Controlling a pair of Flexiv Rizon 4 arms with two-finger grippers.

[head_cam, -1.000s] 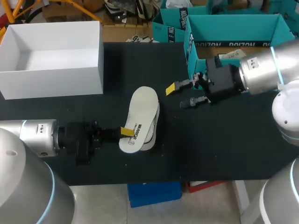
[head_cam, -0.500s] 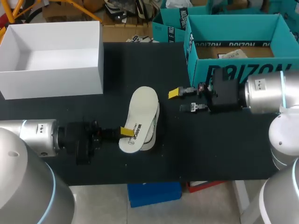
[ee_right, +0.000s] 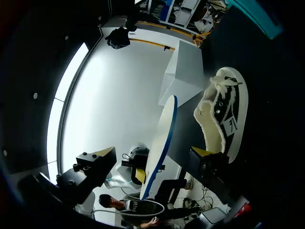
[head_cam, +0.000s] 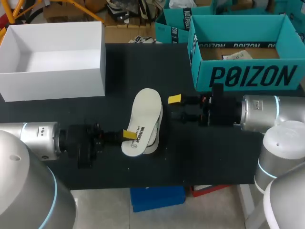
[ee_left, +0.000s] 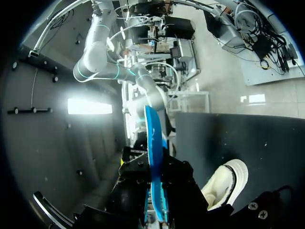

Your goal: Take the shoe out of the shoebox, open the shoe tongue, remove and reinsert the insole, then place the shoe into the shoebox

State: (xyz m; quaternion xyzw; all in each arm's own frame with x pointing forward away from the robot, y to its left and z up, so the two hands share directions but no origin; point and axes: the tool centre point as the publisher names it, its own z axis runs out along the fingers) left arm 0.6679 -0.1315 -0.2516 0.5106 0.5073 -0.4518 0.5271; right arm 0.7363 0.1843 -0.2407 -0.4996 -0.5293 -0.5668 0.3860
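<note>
- The shoe (head_cam: 157,135) is out of its box and stands upright on the black table (head_cam: 214,152), so I judge the first step done.
- The insole (head_cam: 143,117) is out of the shoe. My left gripper (head_cam: 127,134) is clamped on its heel end and holds it just over the shoe, pale face up; the left wrist view shows it edge-on, a blue-backed strip between the fingers.
- My right gripper (head_cam: 176,108) sits just beside the insole's edge, fingers spread wide with nothing between them. In the right wrist view the insole and the fleecy-lined mouth of the shoe lie ahead of it.
- I cannot tell from here whether the tongue is folded fully open.
- What is left, as I read it: feed the insole into the shoe, seat it flat, then lift the shoe into the box.
- The white shoebox (head_cam: 52,86) stands open and bare inside at the far left of the table, well apart from the shoe.
- Writing: the insole carries a small dark logo print near the held end. The teal box (head_cam: 248,76) on the far right has large dark block letters across its front wall. The shoe's side shows a dark emblem in the right wrist view. I leave all of it unread.
</note>
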